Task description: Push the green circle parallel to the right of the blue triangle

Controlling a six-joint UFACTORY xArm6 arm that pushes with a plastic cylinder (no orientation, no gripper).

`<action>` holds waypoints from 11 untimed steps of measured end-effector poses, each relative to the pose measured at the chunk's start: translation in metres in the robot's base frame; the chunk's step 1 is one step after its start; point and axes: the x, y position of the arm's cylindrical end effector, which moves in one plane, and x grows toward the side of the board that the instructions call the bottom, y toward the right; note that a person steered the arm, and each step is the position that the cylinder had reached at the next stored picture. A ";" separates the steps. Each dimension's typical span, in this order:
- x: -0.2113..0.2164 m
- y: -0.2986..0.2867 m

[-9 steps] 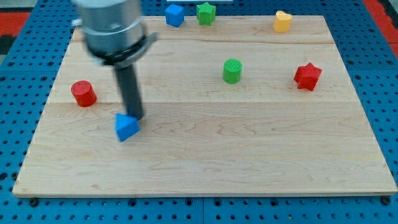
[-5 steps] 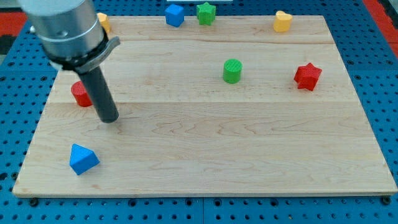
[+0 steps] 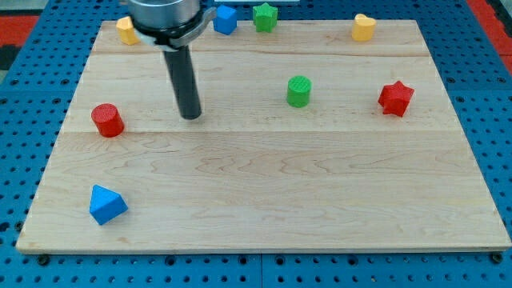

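Camera view: tip (image 3: 190, 117), no claw fitted, approaches green circle (image 3: 298, 91) untouched; next it needs pushing down-left toward blue triangle (image 3: 106, 204).

My tip (image 3: 191, 117) between red cylinder (image 3: 106, 120) and green circle (image 3: 298, 90); blue triangle (image 3: 106, 204) bottom-left.

Robotics lab bench: wooden board (image 3: 320, 200) on blue perforated mounting plate (image 3: 24, 120), red matting (image 3: 16, 24) behind.

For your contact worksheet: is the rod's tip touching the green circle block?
Apart. The camera view shows bare wood between my tip and the green circle block.
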 end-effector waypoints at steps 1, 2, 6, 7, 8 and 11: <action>-0.063 0.065; -0.070 0.074; -0.113 0.175; -0.085 0.200; -0.052 0.174; -0.042 0.115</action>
